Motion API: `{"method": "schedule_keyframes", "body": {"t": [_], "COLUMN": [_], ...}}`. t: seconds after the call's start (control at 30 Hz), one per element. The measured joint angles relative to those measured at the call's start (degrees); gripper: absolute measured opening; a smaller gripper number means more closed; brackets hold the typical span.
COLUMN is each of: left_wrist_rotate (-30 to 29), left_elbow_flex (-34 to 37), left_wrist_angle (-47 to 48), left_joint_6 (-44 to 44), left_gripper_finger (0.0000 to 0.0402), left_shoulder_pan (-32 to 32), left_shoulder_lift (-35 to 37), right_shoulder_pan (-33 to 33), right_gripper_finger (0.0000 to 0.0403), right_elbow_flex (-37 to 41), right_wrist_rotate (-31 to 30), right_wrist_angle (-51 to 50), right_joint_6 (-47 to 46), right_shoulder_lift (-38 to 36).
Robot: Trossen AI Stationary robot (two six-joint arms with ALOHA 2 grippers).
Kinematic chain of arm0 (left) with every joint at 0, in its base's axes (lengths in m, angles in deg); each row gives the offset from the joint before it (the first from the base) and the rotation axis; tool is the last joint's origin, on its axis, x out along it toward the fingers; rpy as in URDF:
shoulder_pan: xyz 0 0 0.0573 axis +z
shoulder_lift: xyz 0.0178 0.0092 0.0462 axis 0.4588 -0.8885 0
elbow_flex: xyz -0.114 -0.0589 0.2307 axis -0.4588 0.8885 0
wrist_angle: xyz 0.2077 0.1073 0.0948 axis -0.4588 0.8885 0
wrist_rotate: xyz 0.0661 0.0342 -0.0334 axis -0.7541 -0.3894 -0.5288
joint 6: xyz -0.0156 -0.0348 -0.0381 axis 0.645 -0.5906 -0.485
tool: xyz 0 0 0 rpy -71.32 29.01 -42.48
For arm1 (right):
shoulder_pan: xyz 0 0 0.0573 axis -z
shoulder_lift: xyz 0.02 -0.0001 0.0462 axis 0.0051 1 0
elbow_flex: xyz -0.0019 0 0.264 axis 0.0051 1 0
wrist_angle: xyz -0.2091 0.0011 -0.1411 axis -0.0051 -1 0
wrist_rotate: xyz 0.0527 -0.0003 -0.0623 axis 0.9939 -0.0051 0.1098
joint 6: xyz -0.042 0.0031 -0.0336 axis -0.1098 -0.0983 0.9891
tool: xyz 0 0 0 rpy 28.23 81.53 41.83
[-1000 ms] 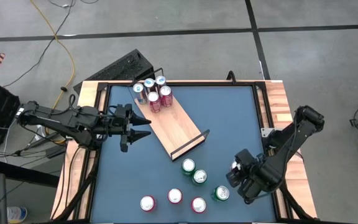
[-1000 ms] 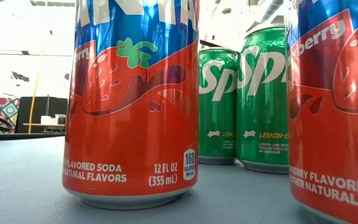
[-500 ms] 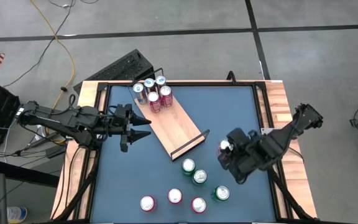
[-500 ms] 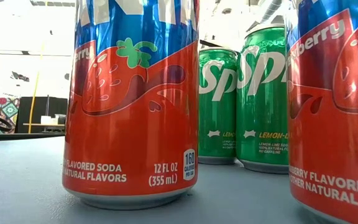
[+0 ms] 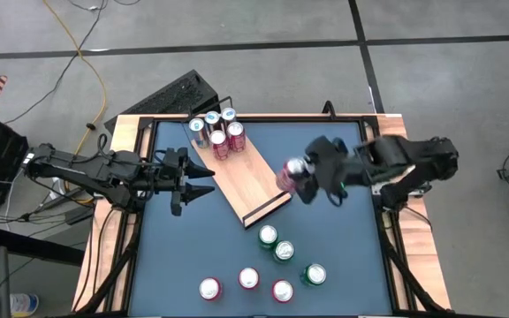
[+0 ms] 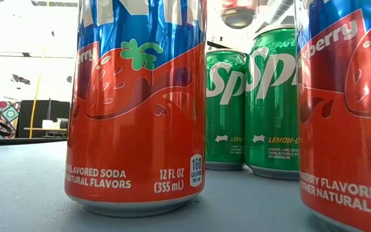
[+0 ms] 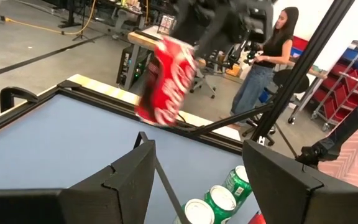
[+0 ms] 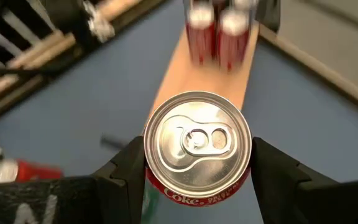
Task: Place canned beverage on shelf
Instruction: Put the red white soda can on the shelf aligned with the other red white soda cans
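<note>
The right gripper (image 5: 300,179), clamped on a red can (image 5: 291,173), carries it over the shelf (image 5: 247,177), next to lower it onto bare board; the left gripper (image 5: 203,180) waits, jaws parted and empty.

One camera is hanging high up and looking straight down at the whole table (image 5: 184,256) and both arms. Another is sitting right on the table, so close that a red strawberry soda can (image 6: 136,103) is filling most of its view. The two wrist cameras are looking from opposite sides, and both are seeing the red Coke can (image 8: 197,146) over the shelf (image 5: 247,177).
</note>
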Motion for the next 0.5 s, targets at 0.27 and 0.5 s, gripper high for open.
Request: {"method": "schedule_keyframes", "body": {"t": [0.27, 0.5], "left_wrist_rotate": [-1.1, -3.4], "left_elbow_flex": [0.0, -0.1], "left_wrist_angle": [0.7, 4.6], "left_joint_6": [1.6, 1.2], "left_gripper_finger": [0.0227, 0.0227], "left_shoulder_pan": [0.0, 0.0], "left_shoulder_lift": [0.0, 1.2], "right_shoulder_pan": [11.8, 18.3], "right_gripper_finger": [0.0214, 0.0214], "right_elbow_flex": [0.0, 0.0], "right_wrist_rotate": [3.3, 12.1], "right_wrist_angle": [17.2, 26.6], "right_joint_6": [18.9, 25.8], "right_shoulder_lift": [5.2, 15.4]}}
